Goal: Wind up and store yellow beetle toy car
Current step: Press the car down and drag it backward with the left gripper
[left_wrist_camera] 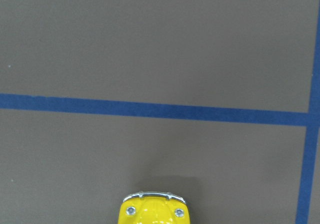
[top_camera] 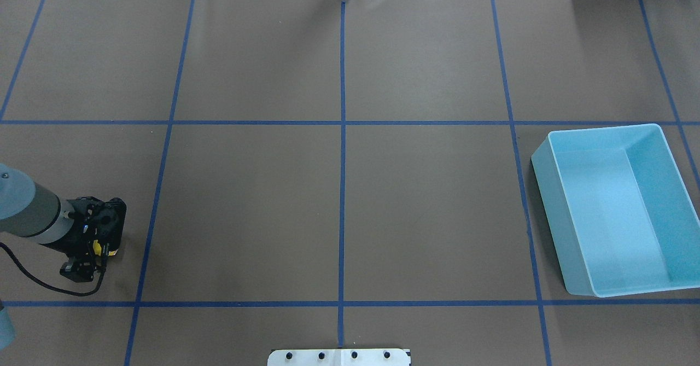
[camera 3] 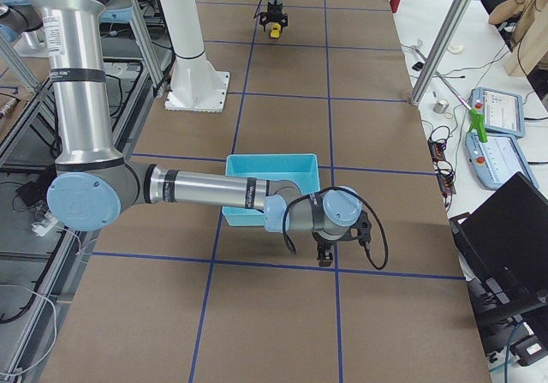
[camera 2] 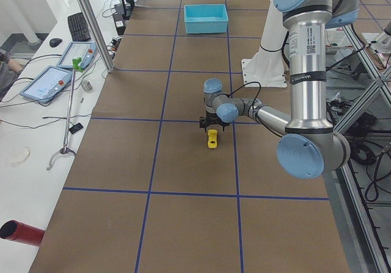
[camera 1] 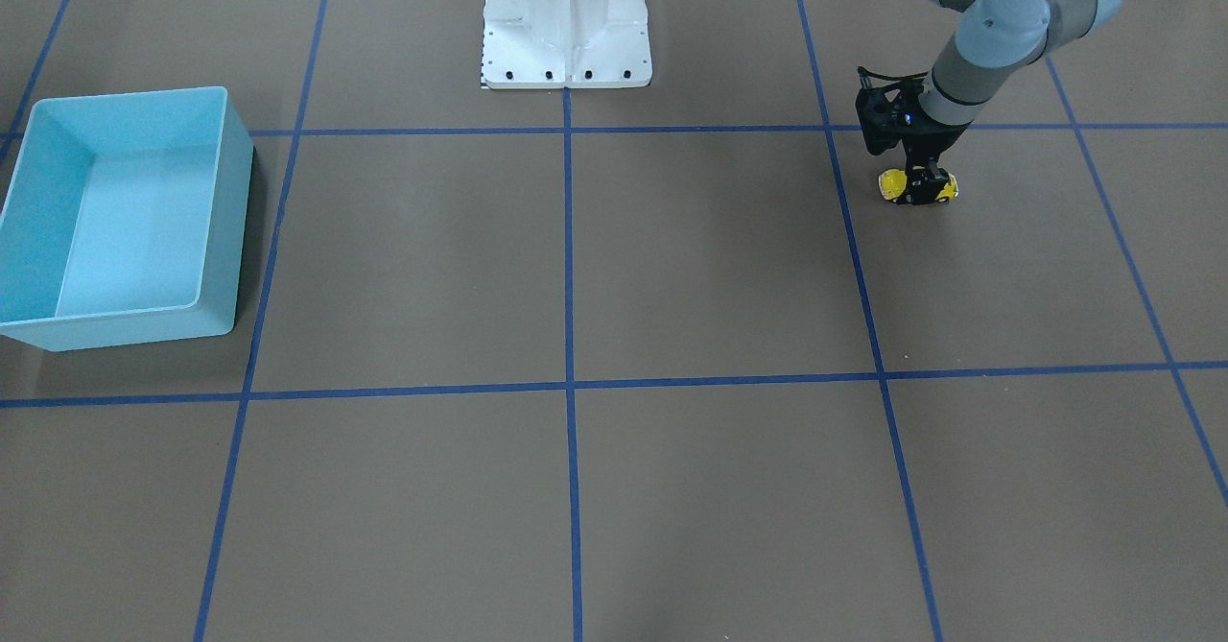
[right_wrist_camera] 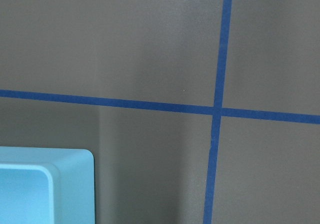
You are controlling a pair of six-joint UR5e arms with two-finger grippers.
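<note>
Lowering my open left claw [camera 1: 923, 188] over the yellow beetle toy car [camera 1: 892, 183], with winding and the light blue bin [camera 1: 228, 239] yet to come.

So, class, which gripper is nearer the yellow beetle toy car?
Left. The left gripper straddles the yellow beetle toy car; the right gripper is far off, beside the light blue bin.

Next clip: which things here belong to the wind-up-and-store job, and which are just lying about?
Job:
- car
- left hand, astride the car
- bin
- right hand, near the bin

Lying about, on the side bench:
- keyboard
- mouse
- pendants
- red tube
</note>
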